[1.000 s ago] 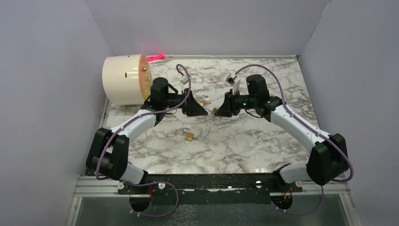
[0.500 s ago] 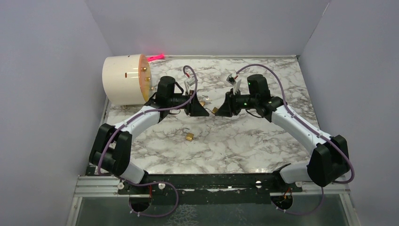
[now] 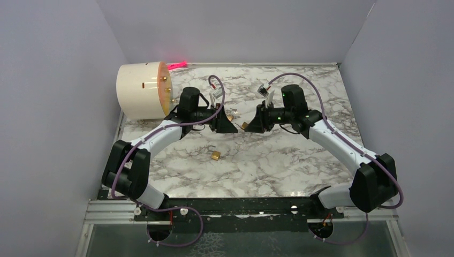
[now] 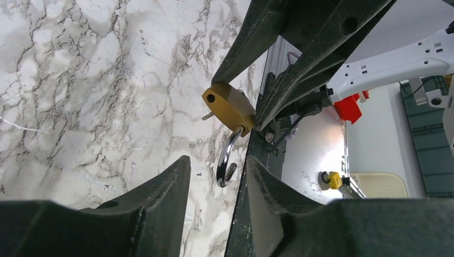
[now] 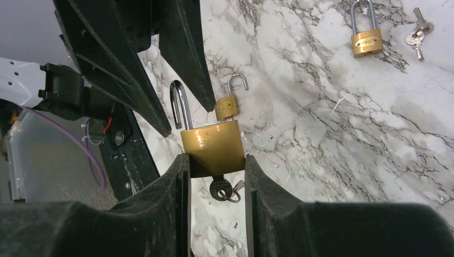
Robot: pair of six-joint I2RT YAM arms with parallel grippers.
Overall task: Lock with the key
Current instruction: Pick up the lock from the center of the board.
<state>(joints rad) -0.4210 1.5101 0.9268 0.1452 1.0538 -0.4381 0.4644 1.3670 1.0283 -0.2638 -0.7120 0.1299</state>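
Although the white drum (image 3: 140, 91) at far L hasn't budged, the L arm (image 3: 160, 132) beside it has. Vs 1 s back its forearm has swung inward, the wrist sits further R, and the cable loop is re-draped above it. Most of that came in the first half sec; since then it's basically parked. Tip pos. barely shifted, so this reads as a re-aim, not a reach. The L gripper (image 3: 231, 127) points straight at the work, fingers (image 4: 160, 203) set narrow w/ the padlock's shackle between them. In the L wrist view the free end of the shackle (image 4: 225, 151) hangs in that gap, not touching as far as I can tell.

Mid-scene, the padlock (image 5: 211, 147) is up off the marble table (image 3: 278, 166), its brass body pinched between the R gripper (image 5: 214, 160) fingers. The shackle is swung open and the key (image 5: 220, 188) sits in the bottom w/ a ring on it. The R arm (image 3: 342, 144) is unchanged over the sec, acting as a vise.

For the task: lock not yet shut. My read is that L is lined up to press the shackle home or take the key. Risk: an off-axis push could twist the body in the R grip.

Further R in the R wrist view, a spare open padlock (image 5: 227, 105), another padlock (image 5: 367, 42) and loose keys (image 5: 417, 33) lie on the marble.
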